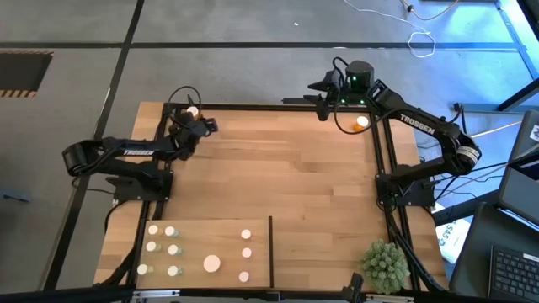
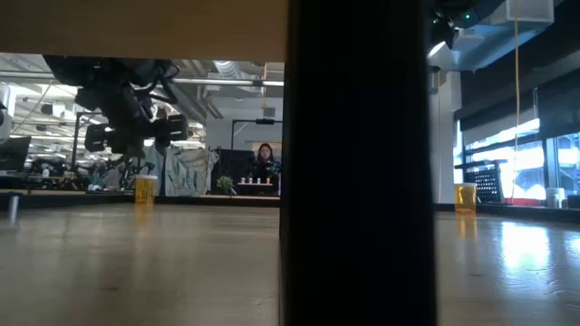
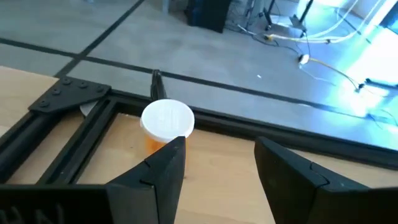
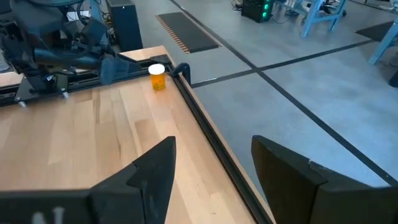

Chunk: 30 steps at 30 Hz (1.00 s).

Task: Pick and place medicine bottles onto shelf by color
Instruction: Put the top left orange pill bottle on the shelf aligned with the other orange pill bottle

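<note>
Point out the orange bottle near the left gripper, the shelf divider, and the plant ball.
orange bottle [image 3: 166, 118], left wrist view, white cap.
shelf divider [image 1: 271, 251], high view, mid-length.
plant ball [image 1: 385, 265], high view, centre.

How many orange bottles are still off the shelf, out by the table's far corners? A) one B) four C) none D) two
D: one orange bottle stands at the far left corner by the left gripper, another at the far right corner near the right gripper; the remaining bottles sit on the shelf.
</note>
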### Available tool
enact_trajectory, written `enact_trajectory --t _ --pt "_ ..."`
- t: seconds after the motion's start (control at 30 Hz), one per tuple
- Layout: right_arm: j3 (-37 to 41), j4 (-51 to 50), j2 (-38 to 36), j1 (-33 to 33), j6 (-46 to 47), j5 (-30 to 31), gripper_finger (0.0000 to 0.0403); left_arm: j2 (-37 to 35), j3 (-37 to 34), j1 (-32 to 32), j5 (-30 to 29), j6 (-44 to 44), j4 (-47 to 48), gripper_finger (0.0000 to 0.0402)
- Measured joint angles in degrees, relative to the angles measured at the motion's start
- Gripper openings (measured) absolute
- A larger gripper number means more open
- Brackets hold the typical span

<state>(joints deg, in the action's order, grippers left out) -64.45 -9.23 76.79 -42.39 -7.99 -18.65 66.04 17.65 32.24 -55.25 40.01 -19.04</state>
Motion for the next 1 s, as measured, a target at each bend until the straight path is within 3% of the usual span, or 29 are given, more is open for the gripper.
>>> enact_trajectory --t 0.3,0.43,0.8,1.0 --pt "0.0 -0.02 0.0 0.0 0.0 0.0 0.0213 -6.27 0.02 0.58 9.07 3.61 14.18 0.0186" --pt "0.0 -0.01 0.0 -0.02 0.0 0.0 0.0213 -6.32 0.02 -0.08 10.0 8.64 21.18 0.0186" --pt "0.0 -0.02 0.0 -0.02 0.0 0.0 0.0213 -6.32 0.02 -1.43 10.26 7.45 20.26 0.0186" --pt "0.0 0.0 0.0 -0.02 0.0 0.0 0.0213 -6.32 0.02 -1.43 9.65 -2.96 19.75 0.0186"
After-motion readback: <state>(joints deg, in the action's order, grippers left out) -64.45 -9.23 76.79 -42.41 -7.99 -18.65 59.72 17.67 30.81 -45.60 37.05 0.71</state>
